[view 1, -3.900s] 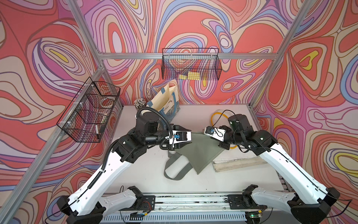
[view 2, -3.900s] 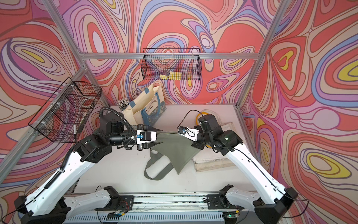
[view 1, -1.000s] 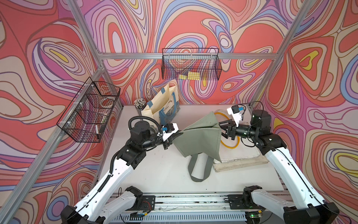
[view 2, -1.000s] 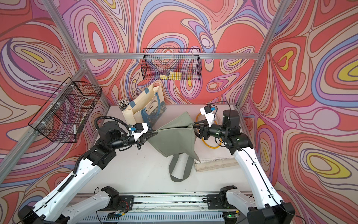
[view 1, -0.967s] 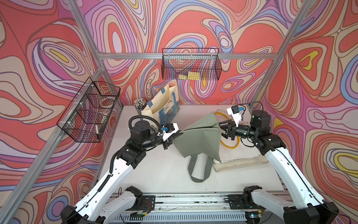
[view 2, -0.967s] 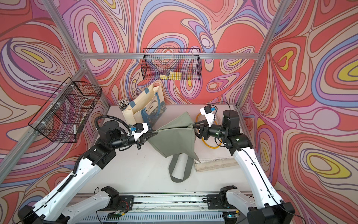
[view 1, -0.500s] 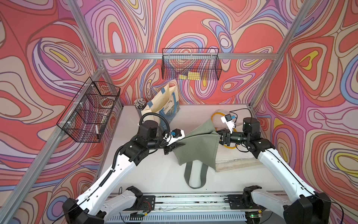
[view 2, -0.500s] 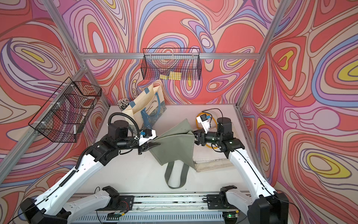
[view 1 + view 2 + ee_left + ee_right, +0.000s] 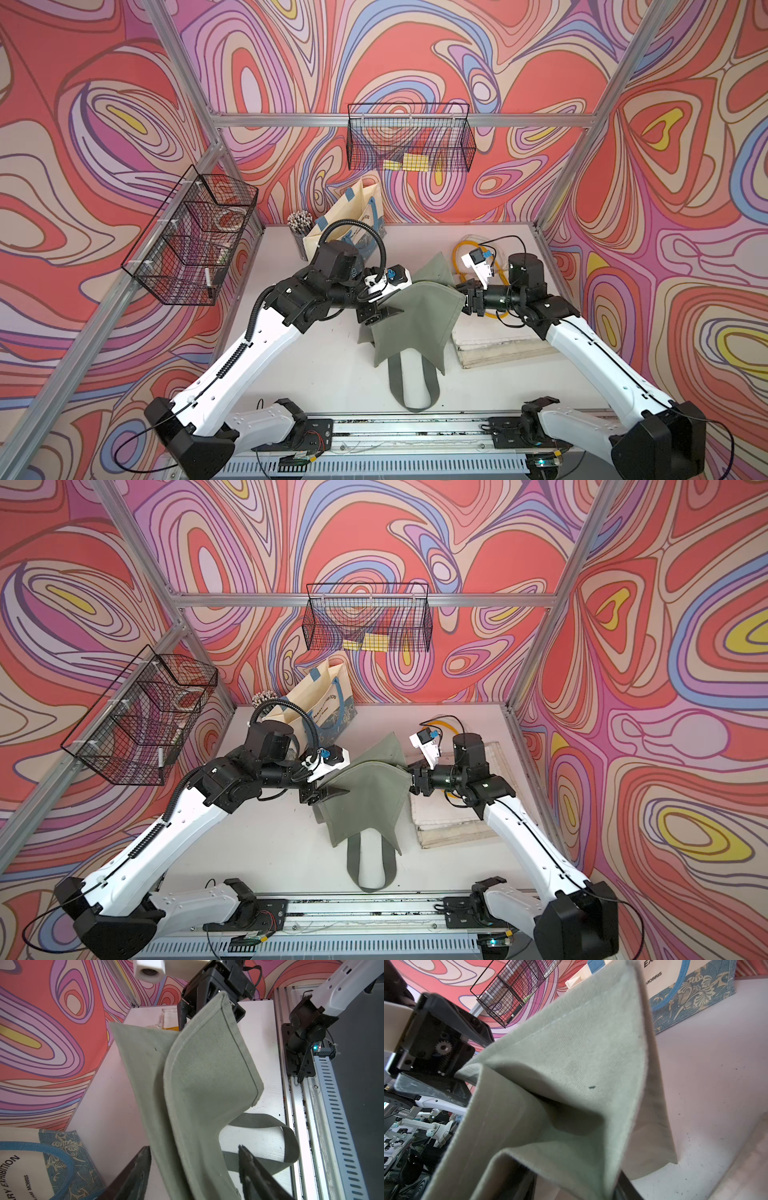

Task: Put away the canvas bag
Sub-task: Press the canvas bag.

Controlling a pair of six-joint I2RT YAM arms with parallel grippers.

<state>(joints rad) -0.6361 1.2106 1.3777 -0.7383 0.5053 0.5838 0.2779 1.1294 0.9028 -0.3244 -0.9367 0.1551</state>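
Canvas bag (image 9: 411, 320) is hanging over the worktop (image 9: 324, 374) centre, right gripper (image 9: 466, 298) pinching its corner, left gripper (image 9: 193, 1148) gaping wide; stowing pending.

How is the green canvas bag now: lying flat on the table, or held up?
Held up, draped. The right gripper pinches one corner of the green canvas bag; the left gripper stands open around the cloth.

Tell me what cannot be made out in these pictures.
- Tips of the right claw: the green bag covers most, right wrist view.
- Lettering on the printed bag: cut off by the edge, left wrist view.
- Contents of the side basket: too small behind its mesh, both top views.
- Part of the yellow loop: behind the right arm, both top views.
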